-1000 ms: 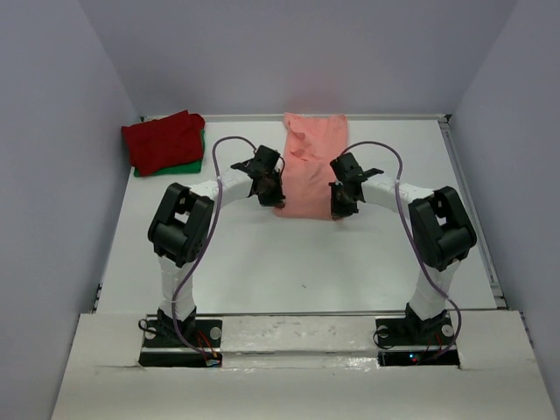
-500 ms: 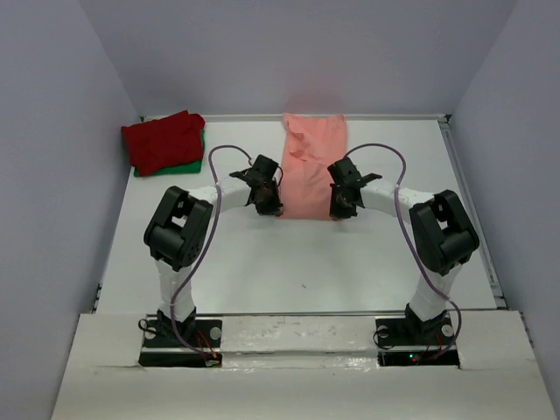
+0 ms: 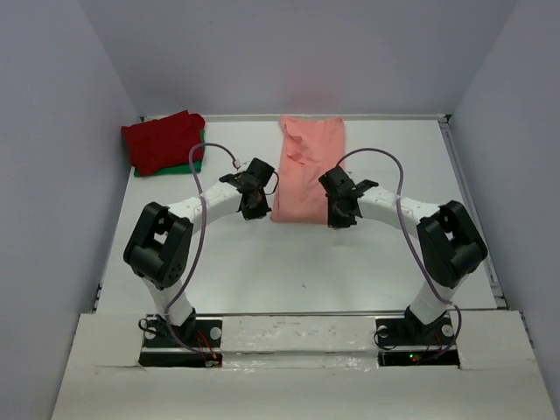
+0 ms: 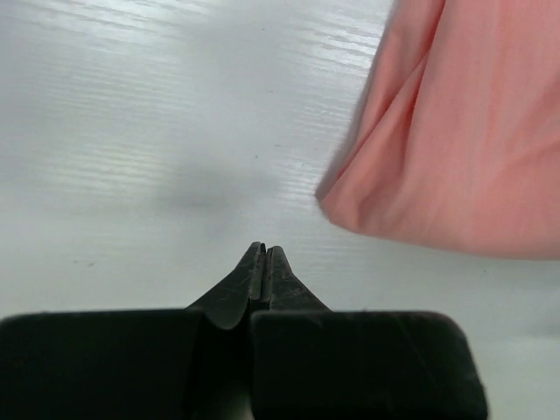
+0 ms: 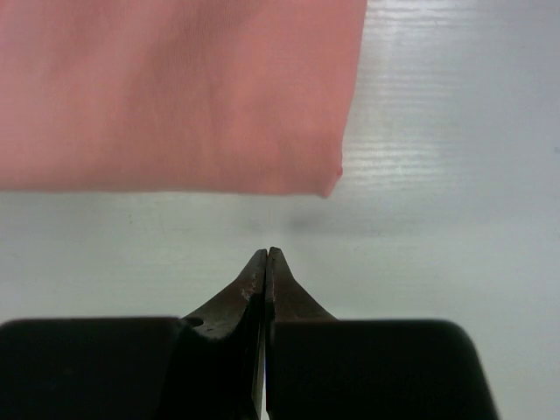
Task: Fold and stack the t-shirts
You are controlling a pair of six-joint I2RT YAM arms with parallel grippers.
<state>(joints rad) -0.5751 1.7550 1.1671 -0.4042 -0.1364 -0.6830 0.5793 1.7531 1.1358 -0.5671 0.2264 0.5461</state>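
Salmon-pink cloth lies folded in a long strip: in the top view the salmon-pink t-shirt (image 3: 306,171) runs from the far edge of the table (image 3: 289,262) toward its middle. The dark red t-shirt (image 3: 162,140) sits folded in the far left corner on top of the green t-shirt (image 3: 194,163), which shows only as a strip along its near and right sides. The left gripper (image 3: 255,208) hangs just beside the pink shirt's near left corner, and the right gripper (image 3: 337,217) just beside its near right corner.

In the left wrist view the left gripper (image 4: 265,254) has its fingers pressed together on nothing, over bare table (image 4: 131,131). The pink shirt's (image 4: 455,131) rounded, creased corner lies ahead to the right, apart from the tips.

In the right wrist view the right gripper (image 5: 267,255) is likewise closed and empty. The pink shirt's (image 5: 175,87) straight near edge crosses ahead, its corner slightly right of the tips, with a strip of table (image 5: 437,219) between.
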